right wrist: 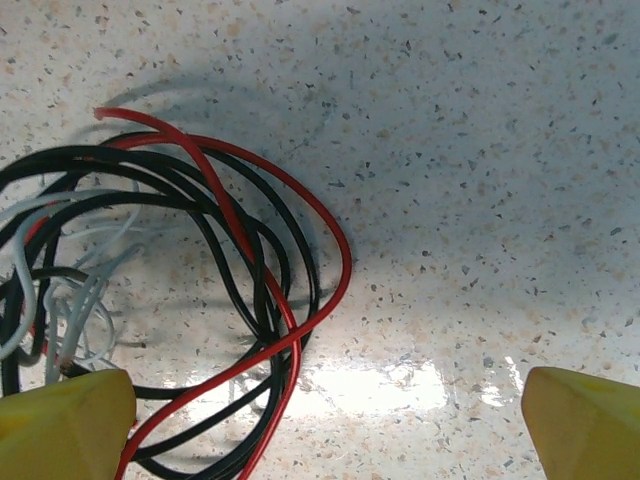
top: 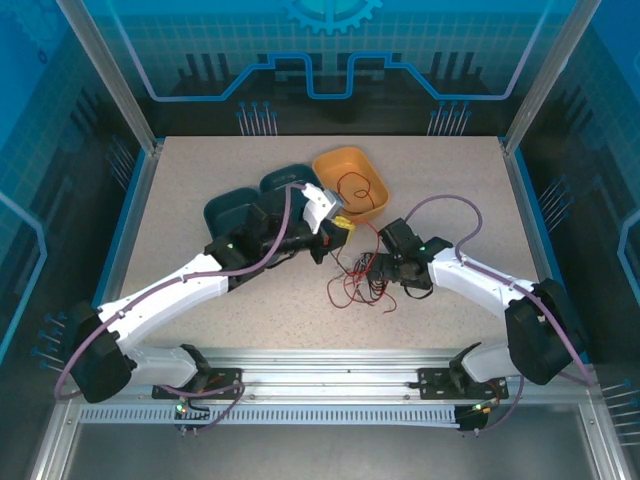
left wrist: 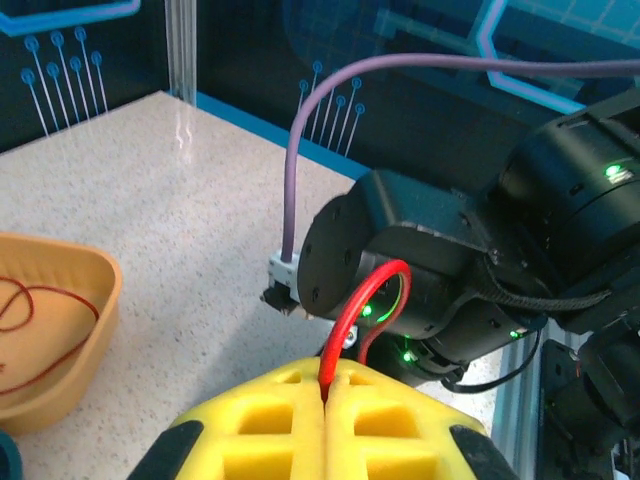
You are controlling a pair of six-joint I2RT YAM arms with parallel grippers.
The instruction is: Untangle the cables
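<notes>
The cables [top: 358, 276] lie tangled on the table between the two arms. My left gripper [left wrist: 328, 392] is shut on a red cable [left wrist: 362, 292], which arches up out of its yellow pads in front of the right arm's black wrist [left wrist: 420, 260]. From above, the left gripper [top: 338, 228] hangs beside the orange bowl. My right gripper [right wrist: 325, 428] stands open low over the table, its left fingertip [right wrist: 65, 425] at the edge of the tangle. There a red cable [right wrist: 335, 240], black loops [right wrist: 180, 185] and whitish strands [right wrist: 70, 300] overlap.
An orange bowl [top: 378, 195] at the back holds a coiled red wire [top: 352, 184]; the left wrist view has its rim [left wrist: 105, 290] at the left. Two dark teal trays [top: 232, 205] sit behind the left arm. A metal frame rail [top: 330, 360] borders the near table edge.
</notes>
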